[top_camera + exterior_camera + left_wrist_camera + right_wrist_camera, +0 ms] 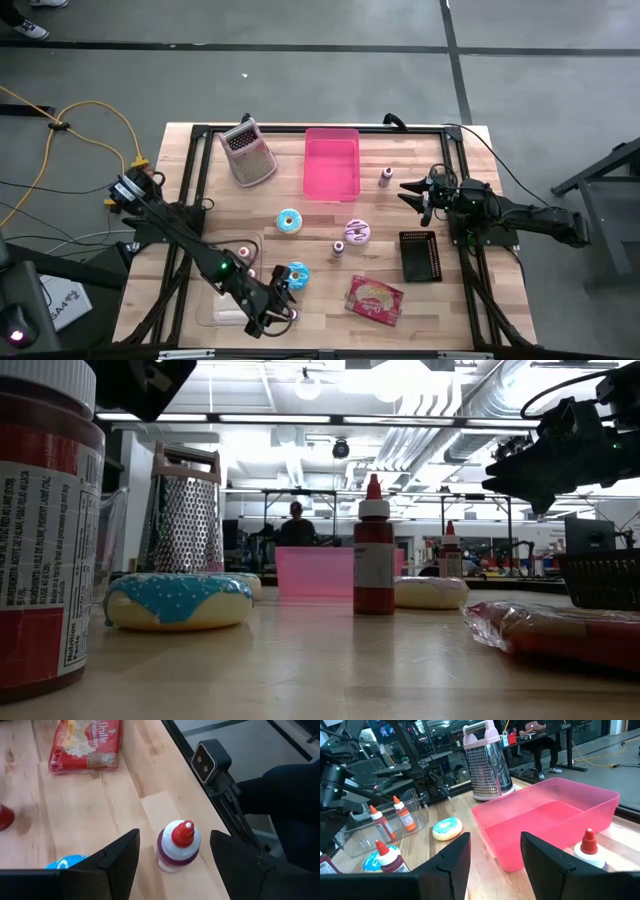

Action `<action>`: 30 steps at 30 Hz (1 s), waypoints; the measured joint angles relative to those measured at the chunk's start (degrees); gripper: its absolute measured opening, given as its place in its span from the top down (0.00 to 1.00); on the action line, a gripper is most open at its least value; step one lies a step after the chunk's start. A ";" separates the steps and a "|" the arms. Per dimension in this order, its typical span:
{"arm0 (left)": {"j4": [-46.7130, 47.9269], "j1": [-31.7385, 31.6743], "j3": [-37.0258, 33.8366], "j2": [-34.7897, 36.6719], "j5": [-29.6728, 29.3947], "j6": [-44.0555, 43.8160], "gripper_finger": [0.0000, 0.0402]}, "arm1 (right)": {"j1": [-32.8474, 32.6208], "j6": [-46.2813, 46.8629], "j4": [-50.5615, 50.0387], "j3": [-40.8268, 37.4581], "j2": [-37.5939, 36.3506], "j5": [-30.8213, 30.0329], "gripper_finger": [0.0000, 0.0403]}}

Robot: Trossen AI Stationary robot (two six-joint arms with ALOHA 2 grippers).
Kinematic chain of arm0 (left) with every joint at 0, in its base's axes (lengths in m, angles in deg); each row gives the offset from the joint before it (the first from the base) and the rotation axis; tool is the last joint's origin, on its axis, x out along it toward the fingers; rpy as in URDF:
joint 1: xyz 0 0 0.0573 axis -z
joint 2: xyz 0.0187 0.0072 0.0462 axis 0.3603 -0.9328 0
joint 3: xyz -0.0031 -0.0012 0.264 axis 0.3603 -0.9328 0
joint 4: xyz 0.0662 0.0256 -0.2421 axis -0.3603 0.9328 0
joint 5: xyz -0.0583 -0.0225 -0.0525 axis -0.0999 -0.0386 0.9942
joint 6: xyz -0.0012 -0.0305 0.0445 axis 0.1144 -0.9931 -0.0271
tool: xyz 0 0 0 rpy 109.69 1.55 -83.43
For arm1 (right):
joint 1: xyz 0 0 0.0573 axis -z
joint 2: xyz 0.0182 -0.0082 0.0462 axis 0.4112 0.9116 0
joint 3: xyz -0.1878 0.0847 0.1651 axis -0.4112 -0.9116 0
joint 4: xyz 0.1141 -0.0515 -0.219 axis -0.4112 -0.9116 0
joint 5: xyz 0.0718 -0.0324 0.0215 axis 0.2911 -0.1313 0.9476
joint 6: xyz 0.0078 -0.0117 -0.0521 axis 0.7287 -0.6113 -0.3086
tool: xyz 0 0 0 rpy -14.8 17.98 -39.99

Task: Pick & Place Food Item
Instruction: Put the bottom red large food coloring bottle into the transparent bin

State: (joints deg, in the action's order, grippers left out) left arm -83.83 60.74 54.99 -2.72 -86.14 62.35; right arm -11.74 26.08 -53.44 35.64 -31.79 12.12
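The left gripper (278,308) hung over the front part of the wooden table (470,300), its fingers (117,857) spread wide and holding nothing; in the left wrist view a small bottle (178,845) with a red cap stood upright on the wood between them, apart from both. Just beside that gripper in the high view lay a blue-frosted donut (297,275), and a clear container (222,305) sat under the arm. The right gripper (418,193) hovered over the right side of the table with its fingers (451,860) parted and empty, facing the pink bin (332,163) at the back middle of the table. A second blue-frosted donut (289,221) rested in front of the bin, and a pink-frosted donut (357,232) lay to its right, well apart from both grippers. A metal grater (247,152) lay on the table left of the bin, and a small bottle (385,177) stood just right of it. A black mesh basket (420,255) sat near the right edge, in front of the right gripper, and a red snack packet (375,299) lay flat near the front edge. In the low view a large jar (45,525) stood close at the left, and a person (296,525) was seated in the room behind the table.
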 joint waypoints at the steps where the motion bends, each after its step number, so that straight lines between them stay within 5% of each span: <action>1: -0.09 0.01 0.00 -0.20 0.07 -0.10 0.41 | -0.02 -0.02 0.00 -0.02 0.00 0.02 0.60; 30: -3.59 0.12 0.04 -3.81 0.55 -1.14 0.41 | -0.01 0.00 -0.01 -0.02 0.00 0.00 0.60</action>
State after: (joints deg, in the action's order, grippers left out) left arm -87.42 60.87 55.03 -6.53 -85.59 61.21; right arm -11.75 26.08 -53.45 35.62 -31.79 12.12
